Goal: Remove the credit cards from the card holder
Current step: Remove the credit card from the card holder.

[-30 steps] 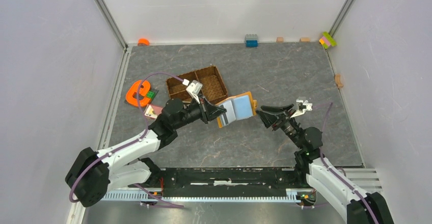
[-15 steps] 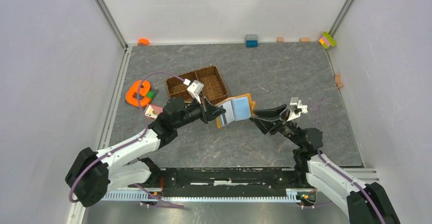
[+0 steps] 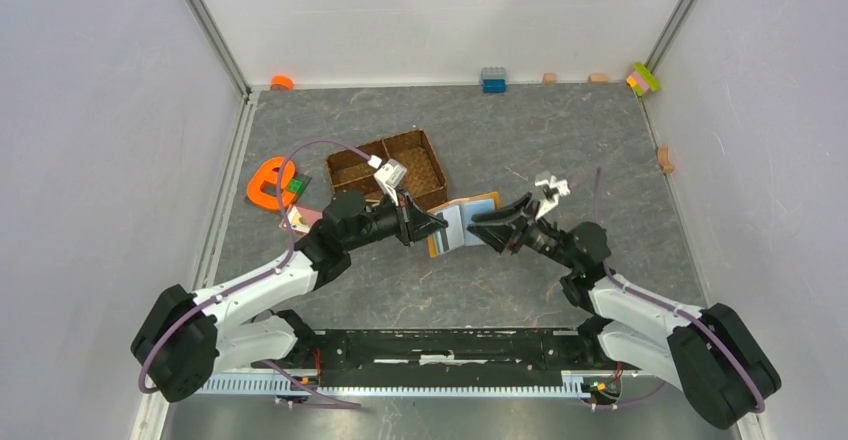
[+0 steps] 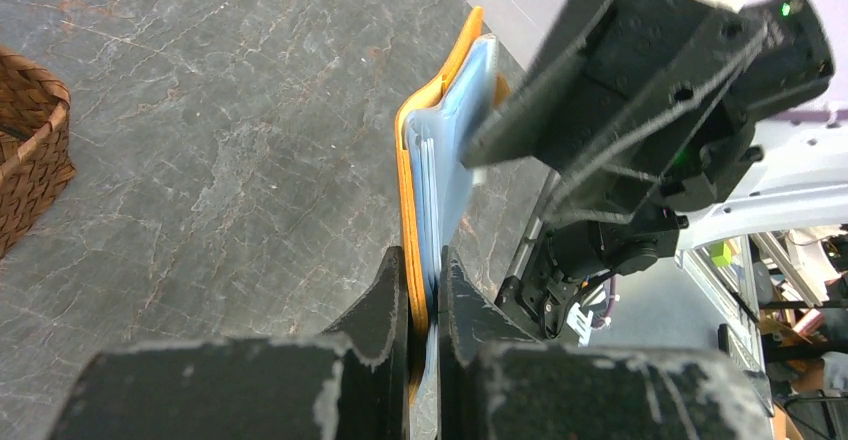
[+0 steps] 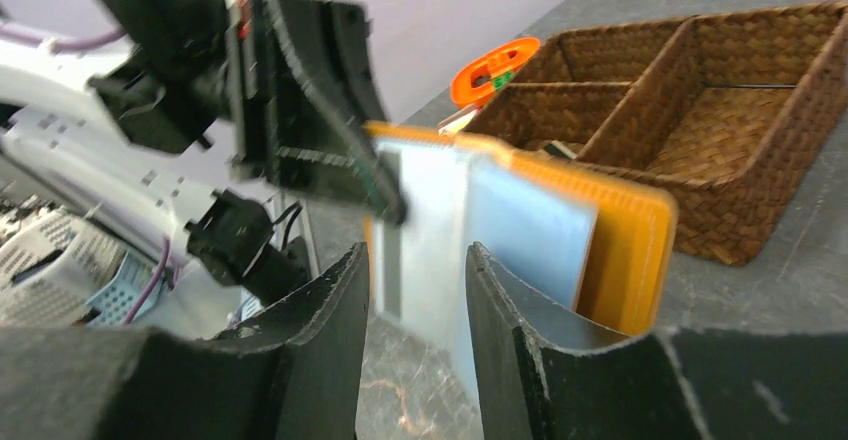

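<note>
Holding the card holder point(image 3: 458, 225) open and tilted on edge, off the counter point(image 3: 560, 140) near its middle, clenched in the left gripper point(image 4: 422, 260) along the 9 o'clock edge. Poised at the 3 o'clock side with the right gripper point(image 5: 415, 252), jaws partway apart and lined up on the pale credit cards point(image 5: 420, 210) poking from the blue-grey lining. The pads have not bitten anything yet.

Plenty to go wrong from here. Could pinch lining along with card and drag the whole card holder out of the left clamp, held as it is by one thin edge. Could grab two cards stacked tight and spill one onto the counter, or into the woven tray point(image 5: 760, 220) off at 11 o'clock. Could skid off a slick face if closing too near the tip. Could also knock gripper against gripper, working this close.

Nothing readable anywhere: no brand on the card holder, no numbers or name on the cards, only a dark stripe down one card's edge.
</note>
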